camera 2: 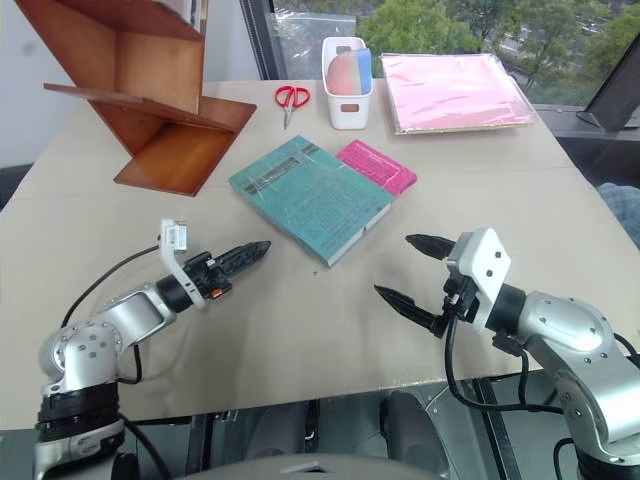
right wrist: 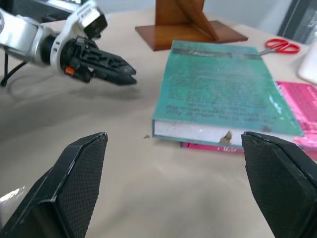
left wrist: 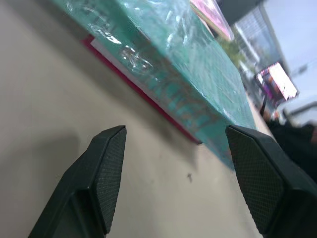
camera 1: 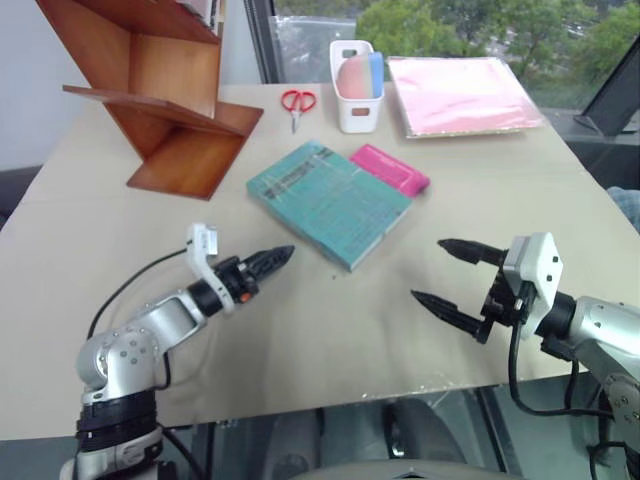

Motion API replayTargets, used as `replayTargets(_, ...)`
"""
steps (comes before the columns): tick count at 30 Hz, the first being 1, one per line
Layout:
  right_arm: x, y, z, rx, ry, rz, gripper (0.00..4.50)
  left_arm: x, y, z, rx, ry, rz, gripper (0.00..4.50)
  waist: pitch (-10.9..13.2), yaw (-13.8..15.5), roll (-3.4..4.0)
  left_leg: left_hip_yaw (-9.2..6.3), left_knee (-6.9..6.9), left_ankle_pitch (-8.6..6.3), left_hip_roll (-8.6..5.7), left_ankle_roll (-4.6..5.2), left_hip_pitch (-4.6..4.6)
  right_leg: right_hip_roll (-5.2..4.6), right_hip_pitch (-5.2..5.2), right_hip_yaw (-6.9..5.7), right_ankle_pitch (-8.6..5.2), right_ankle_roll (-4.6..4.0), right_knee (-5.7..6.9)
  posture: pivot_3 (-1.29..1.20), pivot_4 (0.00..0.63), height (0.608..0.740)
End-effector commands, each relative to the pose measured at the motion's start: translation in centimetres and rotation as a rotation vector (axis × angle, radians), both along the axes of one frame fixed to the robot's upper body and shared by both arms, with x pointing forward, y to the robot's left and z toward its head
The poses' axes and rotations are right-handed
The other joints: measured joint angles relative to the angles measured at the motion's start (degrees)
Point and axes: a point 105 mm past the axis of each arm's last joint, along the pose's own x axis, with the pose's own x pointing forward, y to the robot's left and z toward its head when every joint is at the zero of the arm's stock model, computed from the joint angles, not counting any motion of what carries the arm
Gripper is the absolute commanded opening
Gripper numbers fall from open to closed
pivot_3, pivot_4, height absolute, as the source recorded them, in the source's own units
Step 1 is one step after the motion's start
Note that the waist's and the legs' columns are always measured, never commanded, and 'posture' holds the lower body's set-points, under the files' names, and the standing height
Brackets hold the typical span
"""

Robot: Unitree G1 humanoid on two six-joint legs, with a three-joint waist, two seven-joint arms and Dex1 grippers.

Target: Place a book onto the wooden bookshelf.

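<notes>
Tabletop [camera 1: 300,330] beige, bearing book [camera 1: 330,200] and wooden bookshelf [camera 1: 165,90]; windows behind.

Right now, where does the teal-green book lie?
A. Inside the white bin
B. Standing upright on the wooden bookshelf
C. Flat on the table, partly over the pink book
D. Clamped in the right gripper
C. The book lies flat on the table with the pink book sticking out from under its far edge, apart from the wooden bookshelf; both the left gripper and the right gripper stand open and empty short of it.
</notes>
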Motion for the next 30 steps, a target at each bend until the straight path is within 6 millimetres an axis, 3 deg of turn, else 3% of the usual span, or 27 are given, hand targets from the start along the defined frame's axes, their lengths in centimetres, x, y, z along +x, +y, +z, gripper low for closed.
replayTargets(1,-0.6,0.3,1.1,-0.006,-0.078,0.007,4.42,0.7,-0.4,-0.3,-0.097,0.084,0.054,3.43,0.0,0.26,-0.01,-0.01,0.0,0.0,0.0,0.0,0.0,0.01,0.0,-0.01,0.0,0.0,0.0,0.0,0.15,0.74)
replayTargets(4,-0.5,0.4,0.8,-0.027,-0.092,0.004,4.42,1.6,-1.0,-0.6,-0.236,0.156,0.108,3.43,0.0,0.44,-0.02,-0.02,0.0,0.0,-0.02,0.0,-0.02,0.01,0.0,0.0,0.0,0.0,-0.02,0.0,0.15,0.74)
replayTargets(11,-0.5,0.4,0.4,-0.042,-0.116,0.022,4.42,2.6,-1.1,-0.6,-0.361,0.214,0.142,3.43,-0.01,0.47,-0.05,-0.04,0.0,0.0,-0.06,0.0,-0.01,0.01,0.01,0.0,0.0,0.0,-0.02,0.0,0.15,0.74)
replayTargets(17,-0.7,-0.8,-0.8,-0.068,-0.112,0.021,4.42,3.1,-1.7,-0.7,-0.423,0.248,0.107,3.43,-0.03,0.62,-0.08,-0.1,0.0,0.0,-0.11,0.0,0.02,-0.01,0.1,-0.04,0.0,0.0,-0.08,0.0,0.15,0.74)
replayTargets(30,-0.9,-0.4,-0.4,-0.083,-0.132,0.014,4.42,4.1,-2.2,-0.1,-0.48,0.237,0.033,3.43,-0.03,0.68,-0.08,-0.26,0.0,0.0,-0.11,0.0,0.08,-0.02,0.31,-0.21,0.01,-0.01,-0.25,0.0,0.15,0.74)
